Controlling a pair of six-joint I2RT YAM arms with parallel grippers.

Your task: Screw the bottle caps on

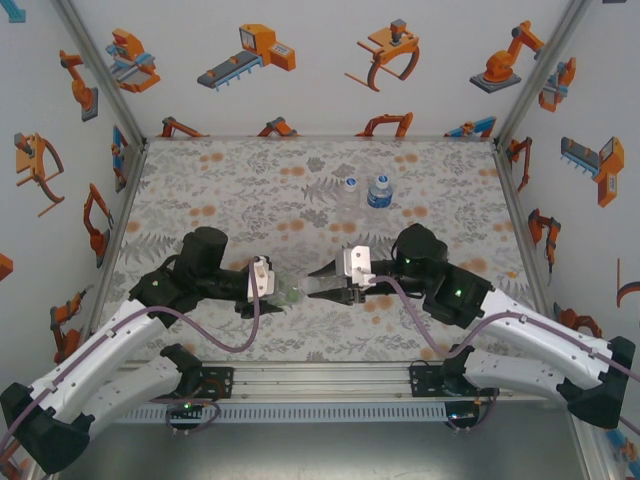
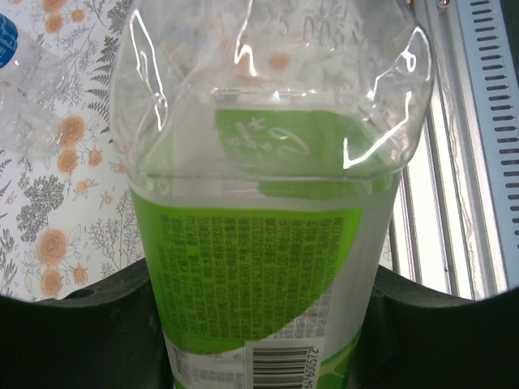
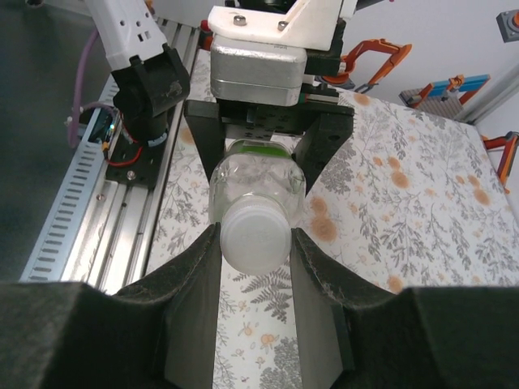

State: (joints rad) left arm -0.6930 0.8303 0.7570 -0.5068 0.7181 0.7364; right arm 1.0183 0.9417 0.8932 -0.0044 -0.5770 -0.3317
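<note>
The green-labelled bottle (image 2: 259, 267) is held tilted neck-up above the counter (image 3: 422, 211) between the left fingers (image 2: 73, 340), its neck pointed at the right fingers (image 3: 190, 279), which are closed narrowly on its white cap (image 3: 255, 239); the label's barcode and print are too fine to be read.

top looks down; wrist views share green bottle (image 2: 259, 267) (image 3: 258, 182)

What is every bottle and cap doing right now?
green-label bottle: tilted neck-up, gripped by left end effector
white cap: on that bottle's mouth, pinched by right end effector
blue-label bottle: upright, untouched
clear bottle: upright, untouched
</note>
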